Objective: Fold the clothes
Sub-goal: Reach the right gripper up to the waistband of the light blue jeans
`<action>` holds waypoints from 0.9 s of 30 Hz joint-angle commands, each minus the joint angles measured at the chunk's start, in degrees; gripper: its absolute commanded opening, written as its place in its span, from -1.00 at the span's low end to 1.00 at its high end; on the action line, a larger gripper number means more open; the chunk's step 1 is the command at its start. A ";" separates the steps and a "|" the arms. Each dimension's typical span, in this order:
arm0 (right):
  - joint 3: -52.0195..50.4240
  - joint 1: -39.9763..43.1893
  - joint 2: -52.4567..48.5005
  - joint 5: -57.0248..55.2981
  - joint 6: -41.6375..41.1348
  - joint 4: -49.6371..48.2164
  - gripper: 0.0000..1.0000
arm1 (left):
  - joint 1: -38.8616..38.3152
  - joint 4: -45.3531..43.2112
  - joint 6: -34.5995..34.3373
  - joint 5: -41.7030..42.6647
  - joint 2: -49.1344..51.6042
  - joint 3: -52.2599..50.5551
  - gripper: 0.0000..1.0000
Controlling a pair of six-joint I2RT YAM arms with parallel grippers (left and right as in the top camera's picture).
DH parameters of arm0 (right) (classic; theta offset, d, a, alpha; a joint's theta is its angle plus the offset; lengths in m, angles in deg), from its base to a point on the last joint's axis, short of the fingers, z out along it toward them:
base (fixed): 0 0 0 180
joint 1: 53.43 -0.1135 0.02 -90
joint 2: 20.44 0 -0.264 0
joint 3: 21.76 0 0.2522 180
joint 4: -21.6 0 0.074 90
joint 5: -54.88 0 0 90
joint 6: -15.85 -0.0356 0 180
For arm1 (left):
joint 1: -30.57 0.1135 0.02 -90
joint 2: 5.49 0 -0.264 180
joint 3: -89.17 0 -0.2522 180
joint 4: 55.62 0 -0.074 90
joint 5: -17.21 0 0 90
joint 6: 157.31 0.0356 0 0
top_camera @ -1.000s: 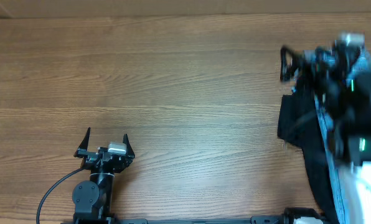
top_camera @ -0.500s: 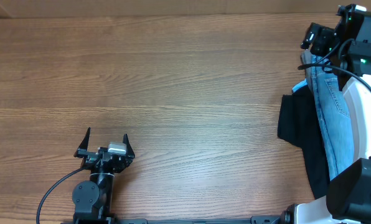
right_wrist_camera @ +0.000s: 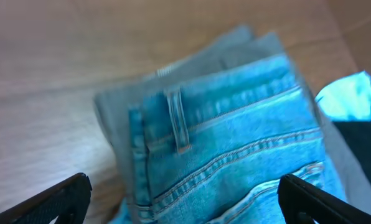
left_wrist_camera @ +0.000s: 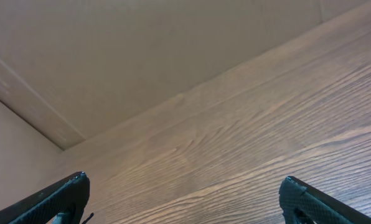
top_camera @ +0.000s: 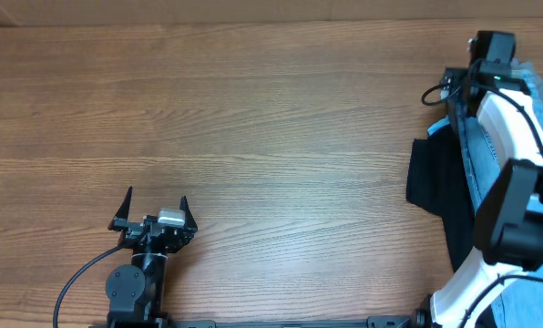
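Light blue denim jeans (right_wrist_camera: 235, 143): far right edge of the table (top_camera: 253, 109), top of a small heap, waistband end and one belt loop (right_wrist_camera: 178, 121) facing the right wrist camera. They lie bunched and doubled over, not spread.

- Handling, as a guess: heavy for cloth, soft but with stiff seams. The denim is grippy and should not slip, and nothing is fragile. A thick fold may fill the jaws.
- Best hold is probably the waistband edge near the belt loop, pinching the top layer only.

Grey garment (right_wrist_camera: 111, 106) lies directly under the jeans, its edge showing past them. Black garment (top_camera: 431, 182) spills from the heap toward table centre. A pale turquoise scrap (right_wrist_camera: 350, 96) lies beside the jeans; what it is I cannot tell.

Right gripper (right_wrist_camera: 182, 190): fingers spread wide above the waistband, holding nothing.
Left gripper (top_camera: 155, 199): fingers spread, empty, over bare wood well apart from the heap.

No bin, basket or other container in any view.
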 commanded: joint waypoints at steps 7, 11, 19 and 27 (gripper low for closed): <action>0.81 -0.28 -3.56 -2.80 1.73 1.01 0.95 | -0.28 -0.17 1.03 -0.55 -0.48 -0.20 1.00; 0.74 -0.28 -5.01 -1.53 3.61 3.21 0.91 | -0.28 -0.17 1.05 -0.55 -0.48 -0.20 1.00; 0.66 -0.26 -5.90 0.22 6.34 4.79 0.86 | -0.28 -0.17 1.05 -0.55 -0.48 -0.17 1.00; 0.66 0.28 -5.90 -0.42 7.54 4.96 0.64 | -0.28 -0.17 1.05 -0.55 -0.48 -0.17 1.00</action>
